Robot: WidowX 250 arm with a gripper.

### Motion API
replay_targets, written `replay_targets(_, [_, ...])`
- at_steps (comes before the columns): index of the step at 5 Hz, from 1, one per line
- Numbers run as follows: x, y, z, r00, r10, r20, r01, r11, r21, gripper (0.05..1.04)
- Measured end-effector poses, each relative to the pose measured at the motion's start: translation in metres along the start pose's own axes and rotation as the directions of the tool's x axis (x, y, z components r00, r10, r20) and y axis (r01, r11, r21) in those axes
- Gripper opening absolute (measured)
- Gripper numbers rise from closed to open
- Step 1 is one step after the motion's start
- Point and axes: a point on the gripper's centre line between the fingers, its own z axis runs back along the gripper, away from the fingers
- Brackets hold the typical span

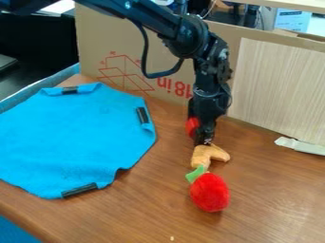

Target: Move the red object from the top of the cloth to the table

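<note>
Camera view: red plush fruit (209, 192) on brown wooden table (273, 190), small red object (192, 126) at black two-finger gripper (204, 141), both off blue fabric cloth (70, 133); we can't tell if it's clamped, probably just release or retreat left.

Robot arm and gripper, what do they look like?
The arm is black, with a smooth upper link that has a small pale mark, and a bulky, rounded joint. A thick black cable loops below it. The gripper is black too, narrow and angular.
</note>
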Motion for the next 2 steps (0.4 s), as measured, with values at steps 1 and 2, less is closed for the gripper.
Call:
replay_targets(1, [-0.01, 0.007, 0.03, 0.996, 0.059, 0.067, -0.057, 0.998, -0.029, 1.001])
replay_targets(2, [-0.042, 0.017, 0.067, 0.98, 0.12, 0.157, -0.107, 0.99, -0.087, 1.001])
